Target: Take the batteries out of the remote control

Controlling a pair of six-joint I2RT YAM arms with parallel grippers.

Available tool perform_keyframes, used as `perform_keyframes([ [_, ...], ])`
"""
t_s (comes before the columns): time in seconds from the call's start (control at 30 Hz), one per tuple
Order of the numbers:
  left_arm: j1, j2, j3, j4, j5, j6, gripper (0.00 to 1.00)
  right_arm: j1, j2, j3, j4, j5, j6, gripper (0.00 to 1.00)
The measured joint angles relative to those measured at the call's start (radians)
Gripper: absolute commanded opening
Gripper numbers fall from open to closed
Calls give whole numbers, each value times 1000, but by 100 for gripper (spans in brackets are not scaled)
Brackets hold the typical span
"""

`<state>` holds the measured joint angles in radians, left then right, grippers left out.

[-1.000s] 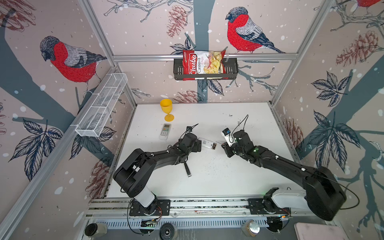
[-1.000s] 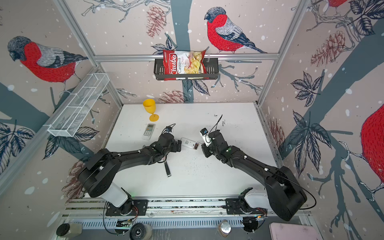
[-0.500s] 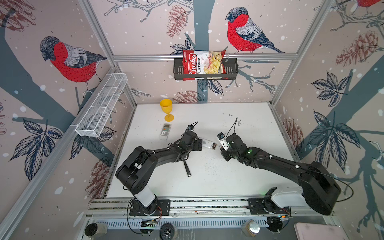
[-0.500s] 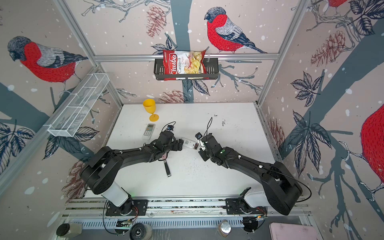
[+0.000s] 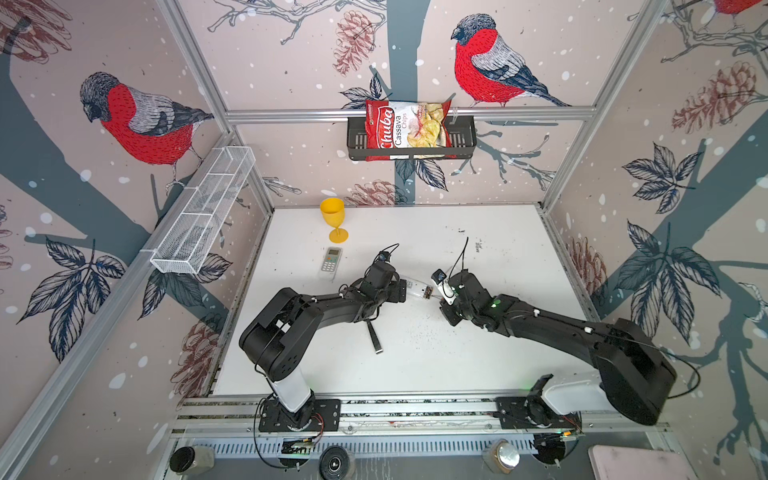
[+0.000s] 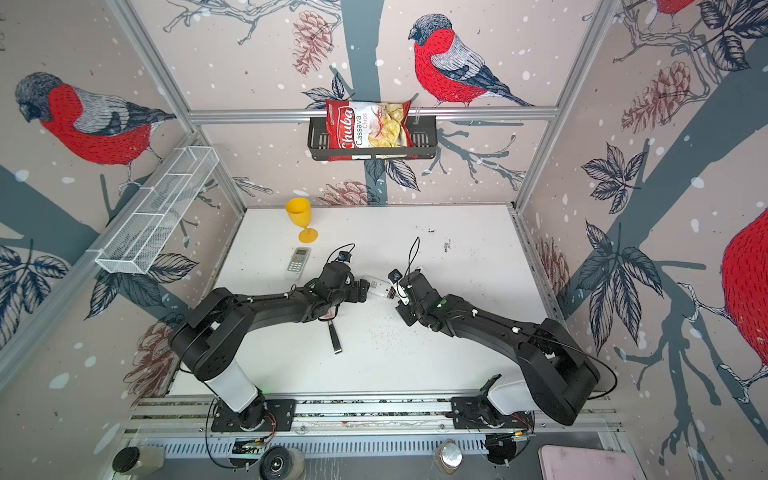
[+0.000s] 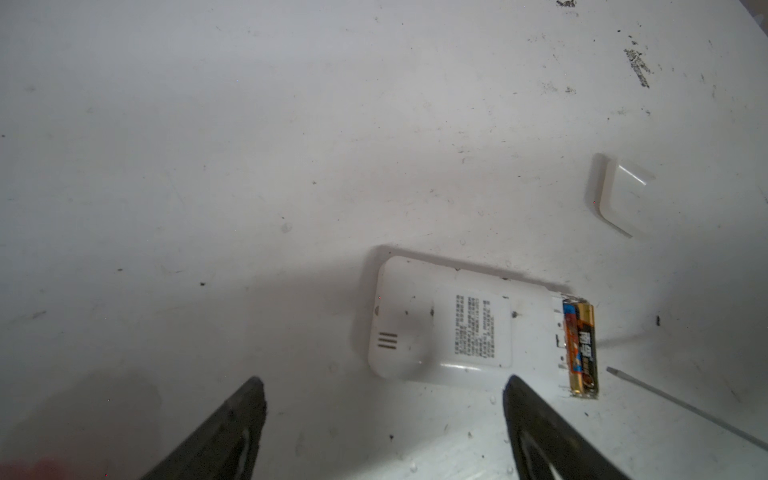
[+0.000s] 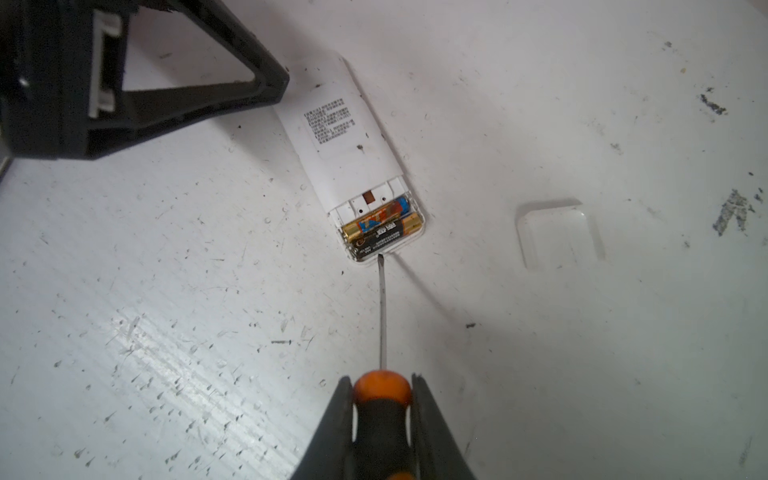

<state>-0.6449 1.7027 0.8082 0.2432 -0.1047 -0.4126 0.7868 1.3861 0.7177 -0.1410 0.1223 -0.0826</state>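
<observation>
Found the remote control (image 8: 345, 145) face down on the surface (image 8: 582, 374), cover (image 8: 559, 237) off nearby, both batteries (image 8: 382, 226) seated in its open bay. Saw right fingers (image 8: 428, 415) pinching the screwdriver (image 8: 381, 311), tip at the bay's rim; left fingers (image 7: 245, 415) spread, holding nothing. Feared an unpinned remote skidding under the pry, or the tip slipping off a round cell.

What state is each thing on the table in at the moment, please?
remote, face down, back open
batteries, two, both inside the remote
cover, off, lying flat apart from the remote
screwdriver, held, tip at the remote's open end
right gripper, shut on the screwdriver
left gripper, open, holding nothing
other remote, face up
goblet, upright
</observation>
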Motion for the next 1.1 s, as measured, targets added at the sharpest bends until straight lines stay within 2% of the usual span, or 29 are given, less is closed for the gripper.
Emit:
perform_keyframes([
  [1.1, 0, 70, 37, 14, 33, -2, 85, -28, 36, 15, 6, -5, -24, 0],
])
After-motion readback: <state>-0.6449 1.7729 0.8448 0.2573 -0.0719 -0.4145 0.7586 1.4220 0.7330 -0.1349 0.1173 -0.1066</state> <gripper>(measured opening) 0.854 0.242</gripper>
